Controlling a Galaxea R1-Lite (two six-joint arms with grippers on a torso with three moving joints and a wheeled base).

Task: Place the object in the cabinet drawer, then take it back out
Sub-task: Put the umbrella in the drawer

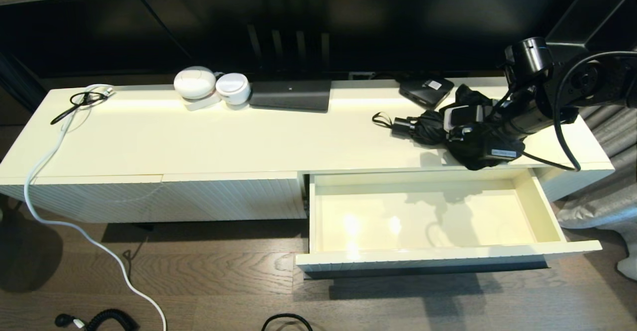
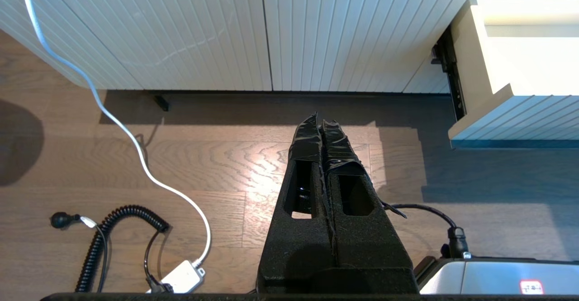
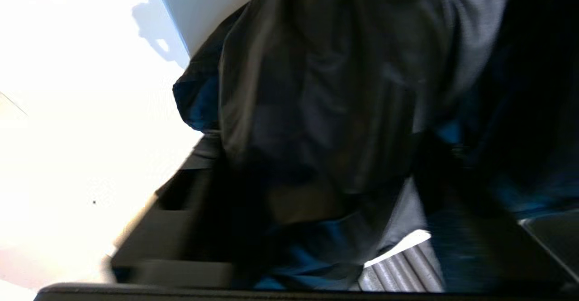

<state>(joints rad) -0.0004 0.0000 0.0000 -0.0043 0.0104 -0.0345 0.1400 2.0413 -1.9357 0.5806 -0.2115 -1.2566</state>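
Umbrella (image 1: 438, 127) on the cabinet top (image 1: 199, 137), right gripper (image 1: 460, 128) straddling it, grip unclear

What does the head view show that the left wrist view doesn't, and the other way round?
Only the head view: the umbrella on the cabinet top, the right gripper on its fabric, a flat black box, two white round devices.
Only the left wrist view: the left gripper, fingers together, parked above the floor, and a white adapter.
Both: the open, empty drawer, the ribbed cabinet front, the white cable.
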